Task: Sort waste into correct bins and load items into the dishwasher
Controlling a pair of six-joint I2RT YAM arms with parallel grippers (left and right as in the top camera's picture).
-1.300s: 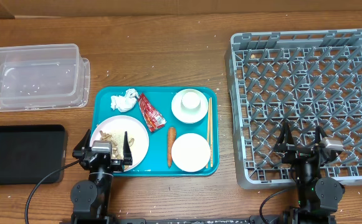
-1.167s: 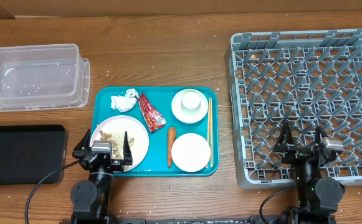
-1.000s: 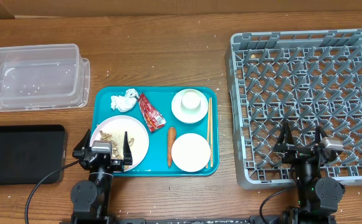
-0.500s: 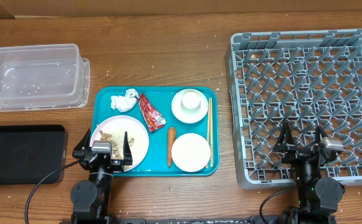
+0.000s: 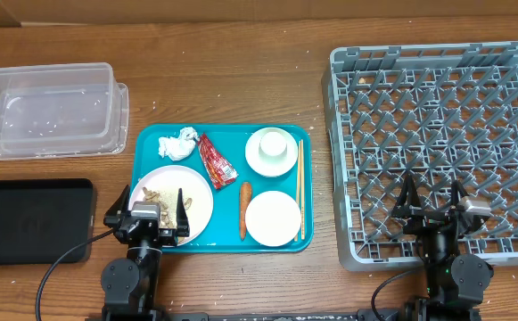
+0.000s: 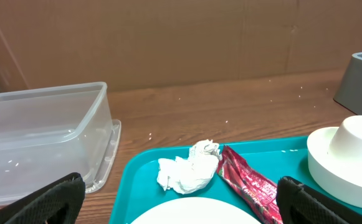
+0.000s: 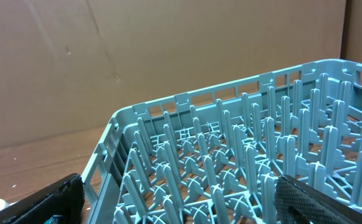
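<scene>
On the teal tray (image 5: 160, 134) lie a crumpled white tissue (image 5: 178, 143), a red snack wrapper (image 5: 217, 161), a carrot (image 5: 244, 209), chopsticks (image 5: 300, 187), a cup on a bowl (image 5: 272, 150), a second bowl (image 5: 273, 218) and a plate (image 5: 196, 214) with food scraps (image 5: 162, 195). My left gripper (image 5: 150, 212) is open and empty over the plate's near edge. The tissue (image 6: 190, 173) and wrapper (image 6: 250, 183) show in the left wrist view. My right gripper (image 5: 433, 205) is open and empty over the grey dish rack (image 5: 437, 134), near its front edge.
A clear plastic tub (image 5: 49, 109) stands at the back left, also in the left wrist view (image 6: 37, 143). A black tray (image 5: 28, 220) lies in front of it. The rack's pegs (image 7: 249, 162) fill the right wrist view.
</scene>
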